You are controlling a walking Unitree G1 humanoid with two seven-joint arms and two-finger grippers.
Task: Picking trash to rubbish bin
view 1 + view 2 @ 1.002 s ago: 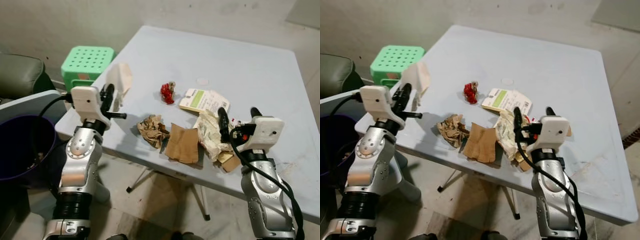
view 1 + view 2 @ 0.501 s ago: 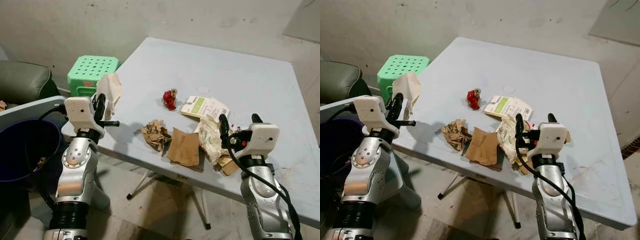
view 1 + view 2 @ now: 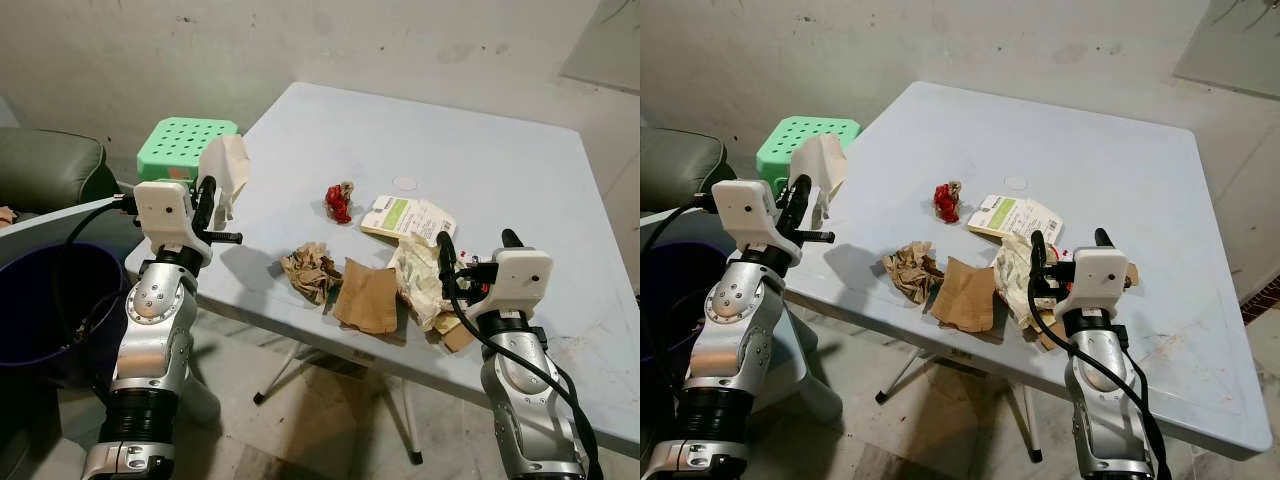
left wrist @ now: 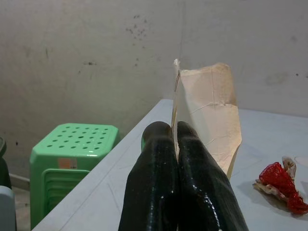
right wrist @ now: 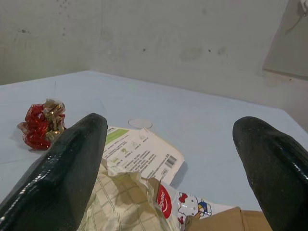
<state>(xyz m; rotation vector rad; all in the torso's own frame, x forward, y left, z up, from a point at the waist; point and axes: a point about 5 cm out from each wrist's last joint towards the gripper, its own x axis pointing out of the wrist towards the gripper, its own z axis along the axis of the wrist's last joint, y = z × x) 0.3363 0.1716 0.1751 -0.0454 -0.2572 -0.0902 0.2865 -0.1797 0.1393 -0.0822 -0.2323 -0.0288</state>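
The left gripper [image 4: 175, 139] was clenched on a stiff, creased sheet of cream paper [image 4: 209, 113], held upright above the near-left corner of the pale blue table [image 3: 480, 150]. The dark round rubbish bin [image 3: 40, 310] stood beside that corner, below the left arm. Near the table's front edge lay a crumpled brown wad [image 3: 310, 270], a flat brown cardboard piece [image 3: 368, 297] and a wrinkled checked wrapper [image 5: 120, 202]. The right gripper [image 5: 168, 159] hung spread wide over the wrapper. A shiny red foil wrapper [image 3: 337, 202] lay farther in.
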